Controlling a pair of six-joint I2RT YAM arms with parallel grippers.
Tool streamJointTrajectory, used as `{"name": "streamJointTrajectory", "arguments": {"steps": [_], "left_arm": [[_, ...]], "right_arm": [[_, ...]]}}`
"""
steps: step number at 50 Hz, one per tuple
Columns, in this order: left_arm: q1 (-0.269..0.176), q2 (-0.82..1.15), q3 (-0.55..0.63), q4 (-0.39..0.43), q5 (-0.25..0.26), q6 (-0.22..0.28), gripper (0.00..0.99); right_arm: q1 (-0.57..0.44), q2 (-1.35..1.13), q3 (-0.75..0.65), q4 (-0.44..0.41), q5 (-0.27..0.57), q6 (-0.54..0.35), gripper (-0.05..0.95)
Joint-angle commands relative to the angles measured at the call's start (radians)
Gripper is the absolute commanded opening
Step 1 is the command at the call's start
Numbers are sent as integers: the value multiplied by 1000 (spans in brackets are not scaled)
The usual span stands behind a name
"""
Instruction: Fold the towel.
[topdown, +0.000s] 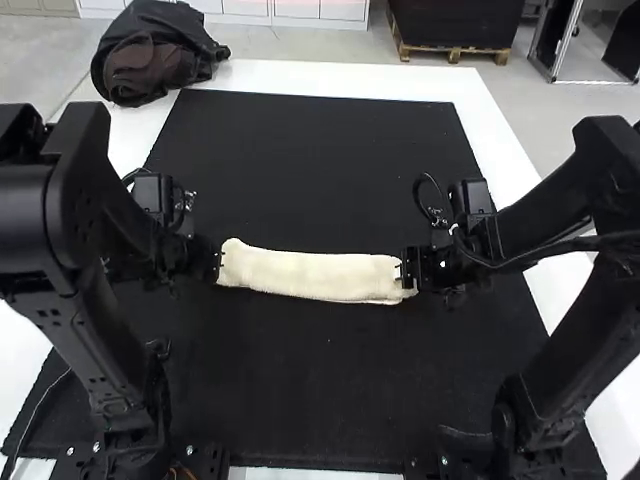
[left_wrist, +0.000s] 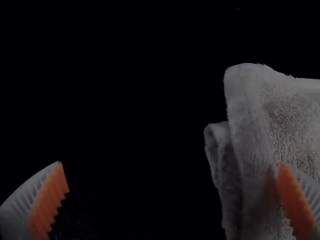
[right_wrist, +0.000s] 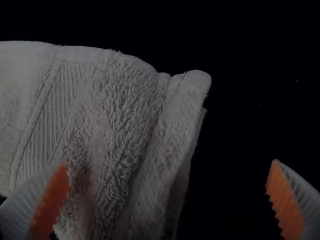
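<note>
So the towel (topdown: 310, 276) is lying dead center in the frame, folded into a long narrow strip, running side to side on the black mat (topdown: 320, 150). Layers peek out at both ends. Left gripper (topdown: 218, 262) is left of center by one end, right gripper (topdown: 408, 270) right of center by the other. Both are released, fingers spread wide, and in each wrist view one orange pad (left_wrist: 294, 202) overlaps the towel. White table (topdown: 340, 77) around the mat, dark bundle (topdown: 150, 60) upper left.
</note>
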Motion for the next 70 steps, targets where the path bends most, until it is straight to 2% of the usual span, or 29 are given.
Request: {"name": "streamJointTrajectory", "arguments": {"steps": [1, 8, 22, 50, 70], "left_arm": [[35, -24, 8, 15, 20, 0, 966], [66, -35, 13, 24, 40, -3, 966], [95, -79, 42, 9, 66, -23, 966], [96, -136, 46, -24, 72, -23, 966], [96, -138, 46, -25, 72, -23, 966]], "right_arm": [[-4, 13, 24, 6, -23, -6, 902], [-1, 46, 45, 4, -24, -6, 902], [12, 104, 68, 9, -40, 2, 902], [73, 162, 128, 26, -38, 60, 900], [81, 132, 160, -19, -11, 58, 900]]}}
